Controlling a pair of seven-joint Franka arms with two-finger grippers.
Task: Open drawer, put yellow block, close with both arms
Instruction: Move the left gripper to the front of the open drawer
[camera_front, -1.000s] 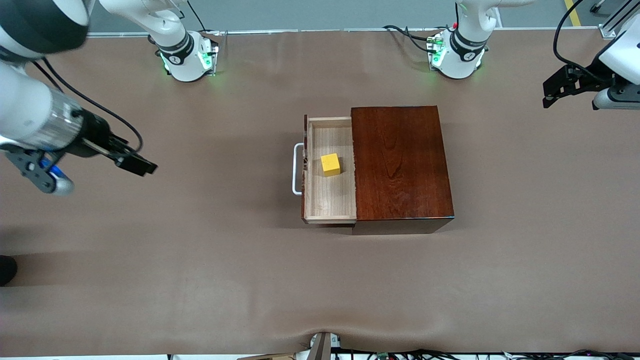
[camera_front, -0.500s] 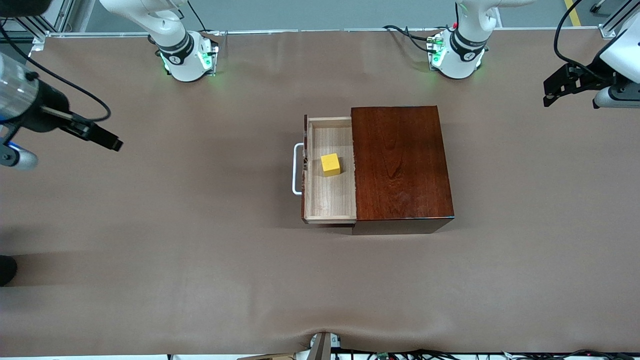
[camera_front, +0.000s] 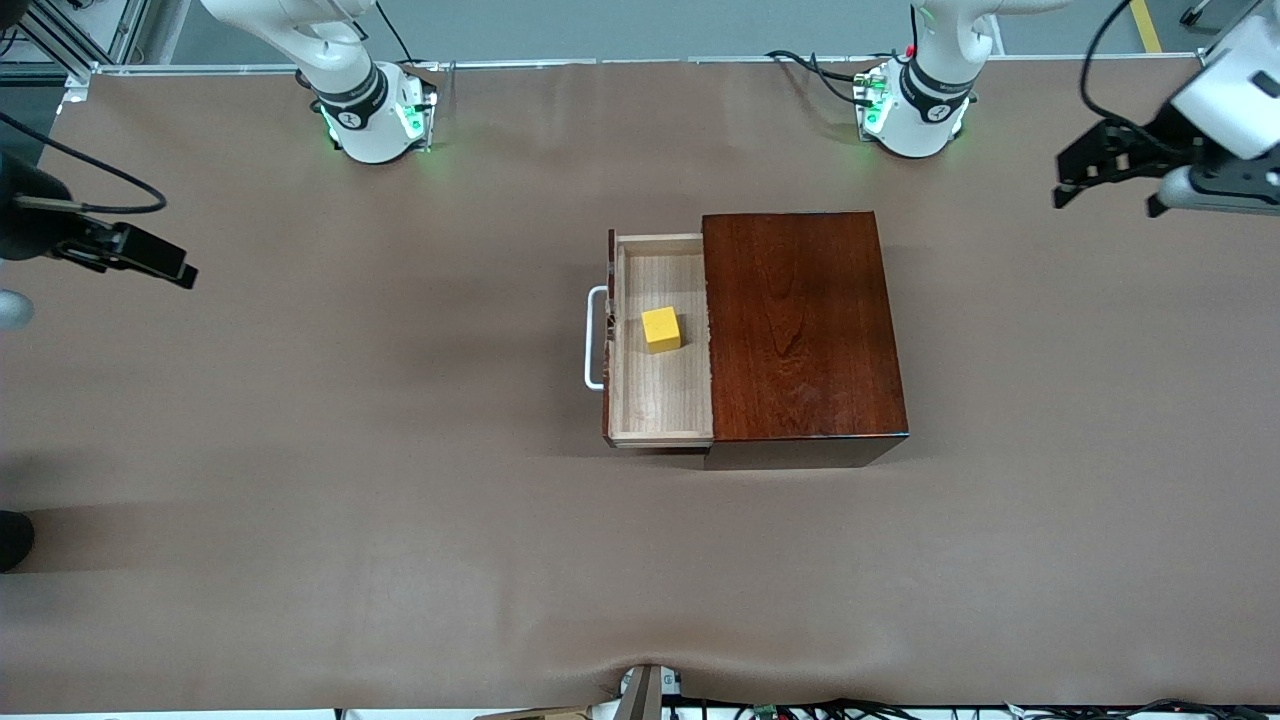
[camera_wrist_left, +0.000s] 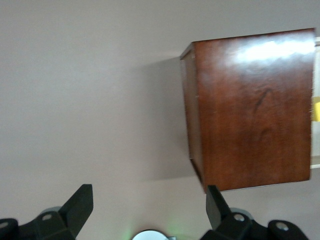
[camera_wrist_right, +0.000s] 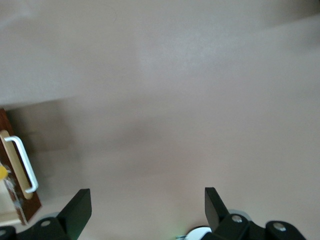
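**Open drawer holding the yellow block, both grippers drawn aside**

The yellow block (camera_front: 661, 329) sits on the pale wood floor of the drawer (camera_front: 660, 400), at the frame's centre. The drawer stands pulled out of the mahogany box (camera_front: 800, 325) toward the right arm's end, its white handle (camera_front: 594, 338) outermost. The brown table (camera_front: 400, 550) spreads matte and bare around the box; cables run along its lower edge. The right gripper (camera_front: 150, 260), at the frame's left edge, hangs over the table, jaws wide, holding nothing. The left gripper (camera_front: 1100, 165), upper right, hovers likewise, fingers (camera_wrist_left: 80, 205) spread wide.
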